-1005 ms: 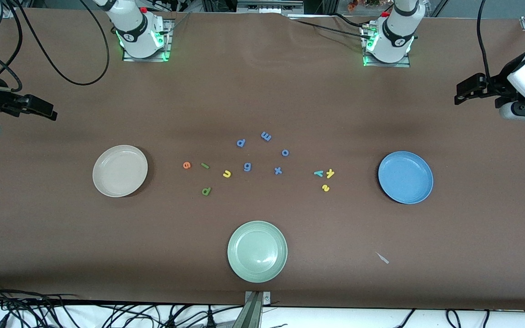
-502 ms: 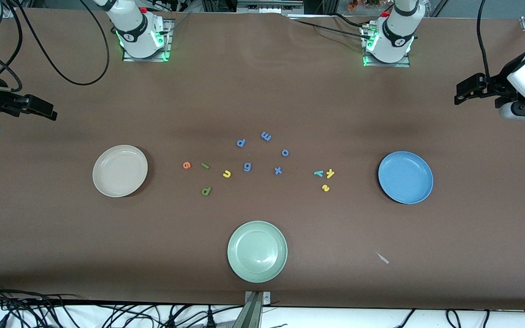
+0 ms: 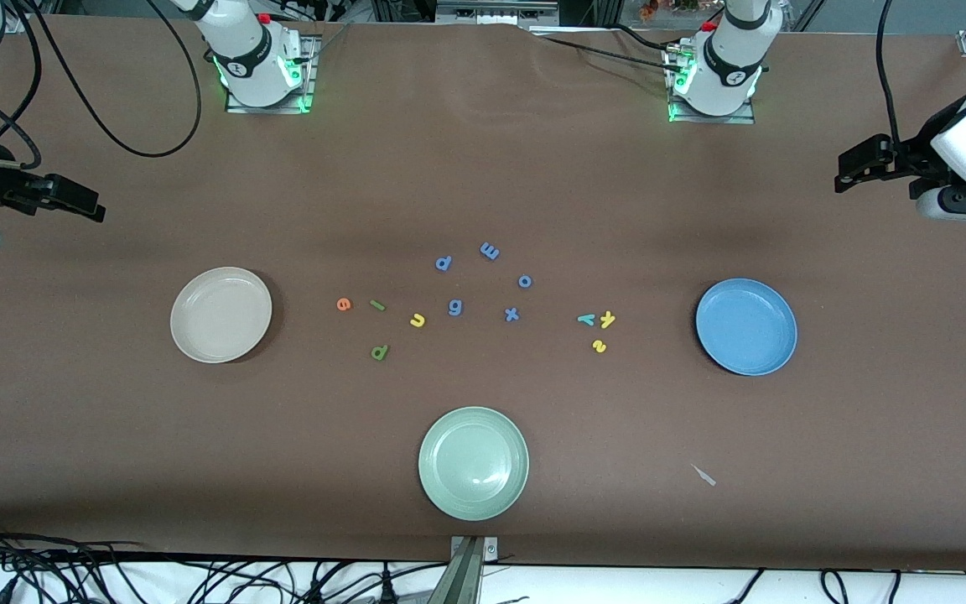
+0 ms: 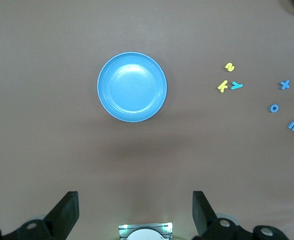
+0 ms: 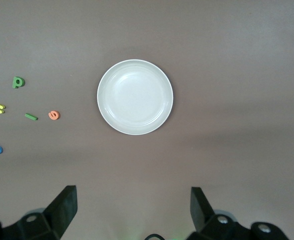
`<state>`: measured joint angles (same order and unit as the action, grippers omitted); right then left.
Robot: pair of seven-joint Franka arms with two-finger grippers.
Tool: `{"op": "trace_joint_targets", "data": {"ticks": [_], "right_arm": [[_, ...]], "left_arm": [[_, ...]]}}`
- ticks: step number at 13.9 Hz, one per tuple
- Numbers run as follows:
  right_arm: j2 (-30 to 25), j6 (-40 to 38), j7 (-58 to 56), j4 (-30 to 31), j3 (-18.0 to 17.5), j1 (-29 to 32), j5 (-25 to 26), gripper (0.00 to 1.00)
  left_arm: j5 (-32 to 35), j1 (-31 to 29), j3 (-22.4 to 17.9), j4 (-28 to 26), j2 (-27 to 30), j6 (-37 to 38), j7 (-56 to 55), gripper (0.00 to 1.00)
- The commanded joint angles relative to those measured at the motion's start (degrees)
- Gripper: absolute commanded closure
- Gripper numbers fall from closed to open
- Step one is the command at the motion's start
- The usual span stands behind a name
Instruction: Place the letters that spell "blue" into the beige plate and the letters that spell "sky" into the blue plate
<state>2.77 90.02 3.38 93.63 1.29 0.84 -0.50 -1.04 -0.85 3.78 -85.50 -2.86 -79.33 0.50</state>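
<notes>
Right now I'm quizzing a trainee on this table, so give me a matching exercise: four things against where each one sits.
Things:
1. orange e
2. yellow s
3. pale green plate
4. blue m

Places:
A. nearest the front camera
B. beside the yellow k
C. letter closest to the beige plate
D. letter farthest from the front camera

Pairs: 1-C, 2-B, 3-A, 4-D

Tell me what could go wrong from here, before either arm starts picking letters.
Mix-ups look likeliest. The yellow u lies right beside the blue g, and it shares its colour with the yellow s and yellow k, which belong in the blue plate. The k lies close against the teal y, so an open pincer might drag both. The thin green l lies flat and may slip.
</notes>
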Motion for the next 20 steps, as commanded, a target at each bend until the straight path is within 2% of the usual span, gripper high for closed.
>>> {"op": "trace_joint_targets", "data": {"ticks": [1, 7, 10, 13, 16, 20], "right_arm": [[-0.48, 0.42, -1.01, 0.68, -0.41, 0.47, 0.24, 0.0], [0.48, 1.12, -1.1, 0.59, -0.59, -0.14, 0.5, 0.0], [2.67, 0.77, -1.1, 0.59, -0.59, -3.73, 0.59, 0.0], [8.64, 3.3, -0.13, -0.03, -0.59, -7.51, -0.11, 0.0], [15.93, 13.05, 0.05, 0.06, -0.59, -12.34, -0.46, 0.0], [23.76, 22.29, 1.53, 1.2, -0.59, -16.48, -0.38, 0.0]], "left_arm": [[-1.33, -0.2, -0.18, 2.19, -1.1, 1.72, -0.33, 0.0], [-1.33, -0.2, -0.18, 2.27, -1.1, 1.73, -0.33, 0.0], [-1.33, -0.29, -0.18, 2.27, -1.1, 1.73, -0.33, 0.0], [-1.33, 0.06, -0.09, 2.36, -1.1, 1.73, -0.33, 0.0], [-1.33, 0.24, -0.01, 2.36, -1.1, 1.73, -0.33, 0.0], [-1.42, 0.33, 0.08, 2.36, -1.19, 1.64, -0.41, 0.0]]}}
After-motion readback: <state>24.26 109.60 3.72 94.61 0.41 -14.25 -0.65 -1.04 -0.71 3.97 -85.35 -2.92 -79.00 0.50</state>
